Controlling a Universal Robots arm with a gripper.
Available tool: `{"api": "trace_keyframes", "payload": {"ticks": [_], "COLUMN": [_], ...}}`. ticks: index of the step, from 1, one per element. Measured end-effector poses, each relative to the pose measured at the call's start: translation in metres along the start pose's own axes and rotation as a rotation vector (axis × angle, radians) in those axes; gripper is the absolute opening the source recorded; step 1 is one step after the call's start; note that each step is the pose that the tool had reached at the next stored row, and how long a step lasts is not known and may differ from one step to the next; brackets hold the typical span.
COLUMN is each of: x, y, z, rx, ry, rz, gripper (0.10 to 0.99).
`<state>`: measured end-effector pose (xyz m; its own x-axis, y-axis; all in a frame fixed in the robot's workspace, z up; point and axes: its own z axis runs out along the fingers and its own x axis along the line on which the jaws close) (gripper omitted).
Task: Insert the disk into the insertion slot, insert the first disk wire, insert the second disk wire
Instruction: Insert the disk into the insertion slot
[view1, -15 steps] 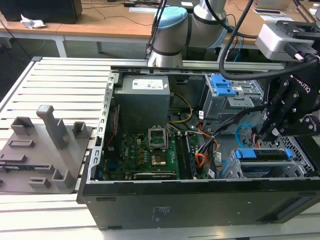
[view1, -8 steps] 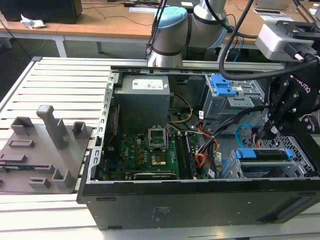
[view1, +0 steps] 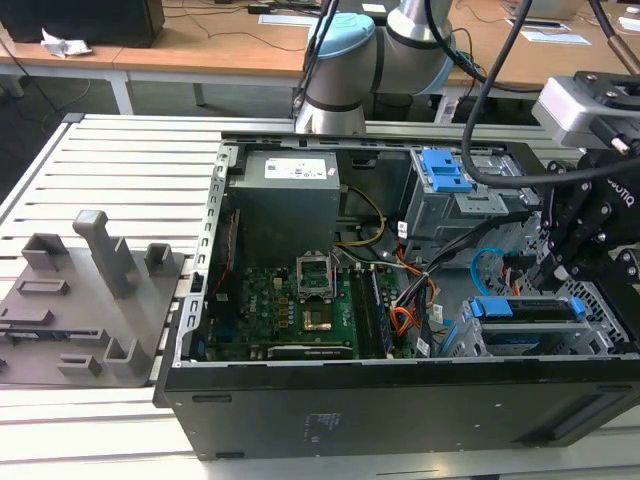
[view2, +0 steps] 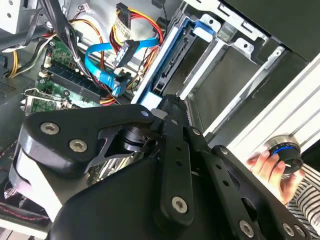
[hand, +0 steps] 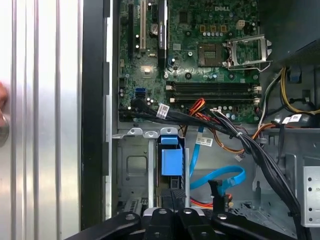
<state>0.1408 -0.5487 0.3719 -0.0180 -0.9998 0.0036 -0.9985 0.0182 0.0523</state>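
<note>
Pointing downward, the gripper (view1: 548, 272) hangs right over the disk (view1: 525, 308).

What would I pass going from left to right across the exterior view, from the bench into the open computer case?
Grey fixture plate with upright blocks → processor socket on the motherboard → orange cables → disk in its blue carrier.

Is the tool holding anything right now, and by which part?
Cannot tell. The tool is right at one end of the disk, but where they meet is hidden.
</note>
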Motion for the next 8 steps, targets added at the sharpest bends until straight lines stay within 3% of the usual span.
{"api": "trace_keyframes", "payload": {"ticks": [4,8], "x": [-0.0002,-0.0002], "y": [-0.0068,-0.0071], "z": [0.0125,0.0133], "rx": [0.0,0.0], "ry": [-0.0001,0.0], "rz": [0.0,0.0], "gripper": [0.106,0.106]}}
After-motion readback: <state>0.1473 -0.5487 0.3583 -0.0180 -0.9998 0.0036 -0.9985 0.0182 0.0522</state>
